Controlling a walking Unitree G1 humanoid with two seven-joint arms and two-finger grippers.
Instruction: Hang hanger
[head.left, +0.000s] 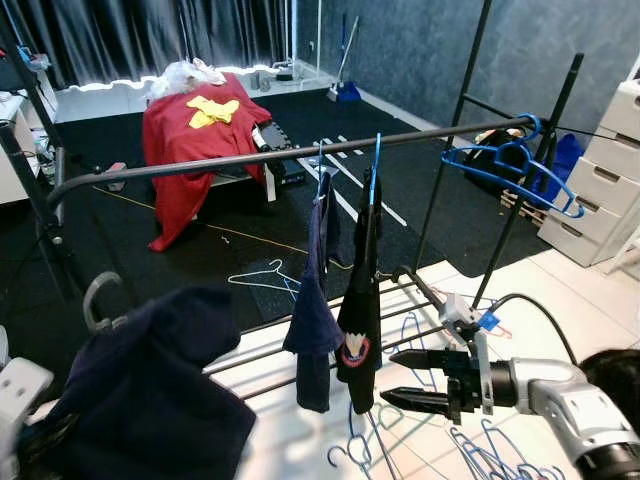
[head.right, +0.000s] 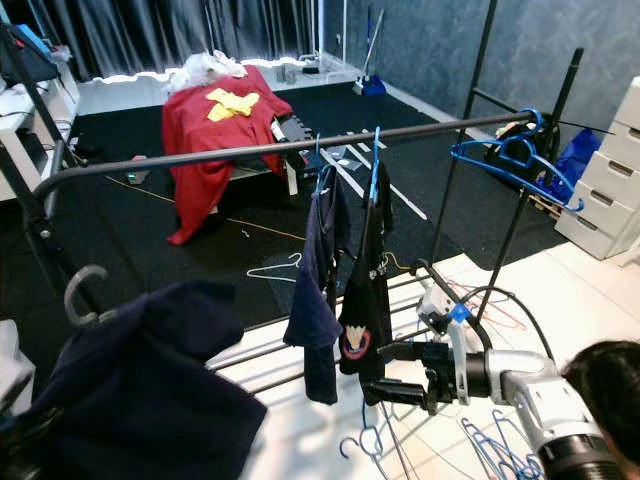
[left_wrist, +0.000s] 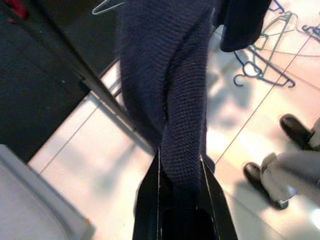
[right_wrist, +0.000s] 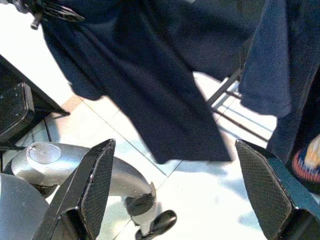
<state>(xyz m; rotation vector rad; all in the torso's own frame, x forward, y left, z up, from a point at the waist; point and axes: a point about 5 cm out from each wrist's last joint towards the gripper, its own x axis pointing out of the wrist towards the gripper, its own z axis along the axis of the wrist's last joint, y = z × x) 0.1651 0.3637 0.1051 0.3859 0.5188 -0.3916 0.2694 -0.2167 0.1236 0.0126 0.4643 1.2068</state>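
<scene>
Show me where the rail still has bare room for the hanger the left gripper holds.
The rail is bare from its left bend to the two hung garments. Another bare stretch runs from them to the blue hangers at the right end. The open right gripper crowds the garments' hems.

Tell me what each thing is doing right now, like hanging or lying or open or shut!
Left gripper: jaws shut on the navy garment.
Navy garment: held up, draped on a grey-hooked hanger, not on the rail.
Right gripper: jaws open, holding nothing.
Rail: two dark garments hanging.
Blue hangers: hanging at the rail's end.
Loose hangers: lying on the floor.
Red cloth: draped over furniture.
</scene>
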